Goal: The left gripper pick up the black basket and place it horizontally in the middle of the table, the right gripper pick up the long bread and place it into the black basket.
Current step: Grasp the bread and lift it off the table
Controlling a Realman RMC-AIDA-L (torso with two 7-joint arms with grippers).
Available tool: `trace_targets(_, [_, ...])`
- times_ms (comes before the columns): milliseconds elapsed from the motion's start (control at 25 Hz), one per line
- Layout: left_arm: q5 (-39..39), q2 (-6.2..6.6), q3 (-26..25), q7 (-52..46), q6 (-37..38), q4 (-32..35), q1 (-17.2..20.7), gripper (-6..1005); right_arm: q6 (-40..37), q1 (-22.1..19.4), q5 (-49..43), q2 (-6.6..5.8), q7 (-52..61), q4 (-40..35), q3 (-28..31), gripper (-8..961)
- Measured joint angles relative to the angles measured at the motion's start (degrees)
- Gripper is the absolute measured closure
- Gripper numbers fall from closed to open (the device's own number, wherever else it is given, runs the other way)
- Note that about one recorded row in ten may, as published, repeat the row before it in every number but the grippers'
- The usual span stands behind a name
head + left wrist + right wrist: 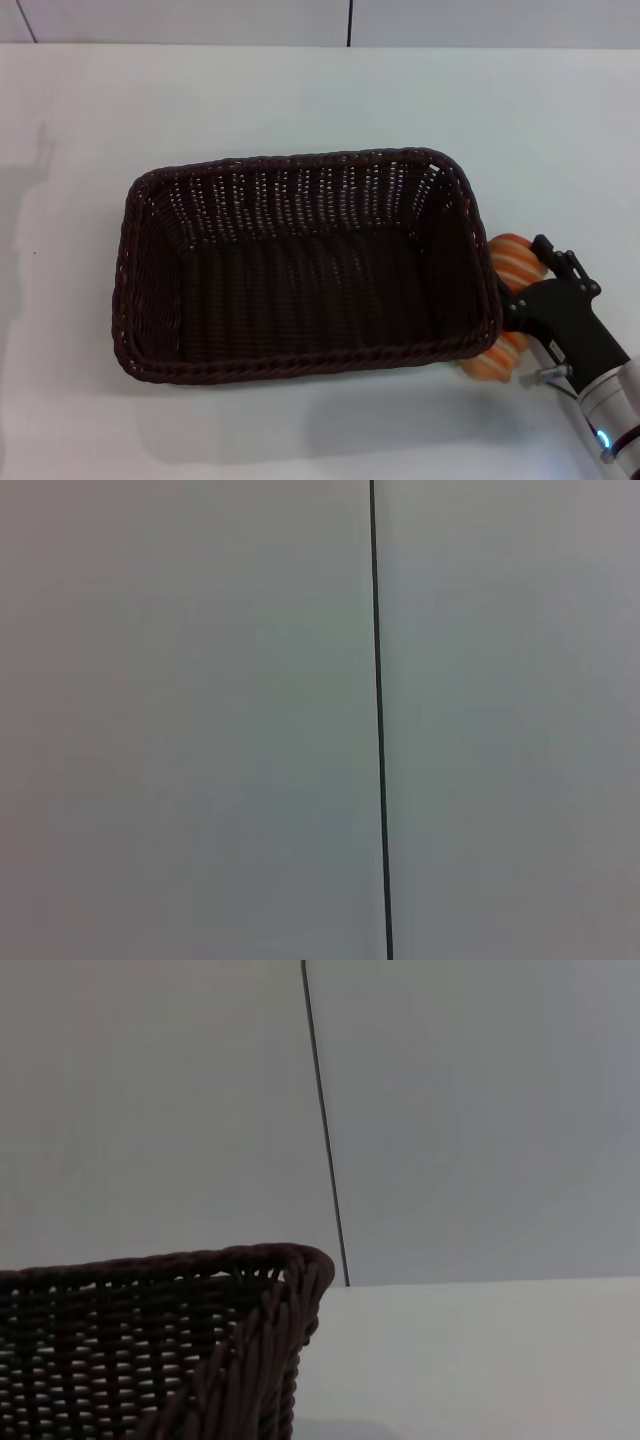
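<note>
Black basket (300, 270) lying lengthwise mid-table (300, 90), empty. Long bread (505, 300) just outside its right wall, touching the rim. Right gripper (527, 292) at the bread, fingers apparently pinching it across the middle. Left gripper not in view. Best to lift clear above the braided rim before carrying leftward, then lower onto the basket floor.

The right gripper (522, 290) reaches in low, at right.
</note>
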Motion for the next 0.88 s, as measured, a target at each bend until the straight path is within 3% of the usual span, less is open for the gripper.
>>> trace_targets(280, [-0.02, 0.04, 0.01, -0.04, -0.17, 0.11, -0.17, 211, 2.41, 0.6, 0.47, -0.11, 0.02, 0.45, 0.27, 256])
trace_targets(520, [-0.02, 0.07, 0.02, -0.06, -0.02, 0.11, -0.17, 211, -0.83, -1.31, 0.5, -0.32, 0.03, 1.21, 2.35, 259])
trace_targets(640, [-0.01, 0.11, 0.04, -0.07, 0.06, 0.1, -0.13, 211, -5.81, -2.46, 0.26, -0.35, 0.02, 1.34, 2.29, 343])
trace_targets(880, [0.0, 0.12, 0.07, -0.08, 0.06, 0.11, -0.19, 211, -25.39, -6.43, -0.14, -0.45, 0.02, 2.13, 1.32, 427])
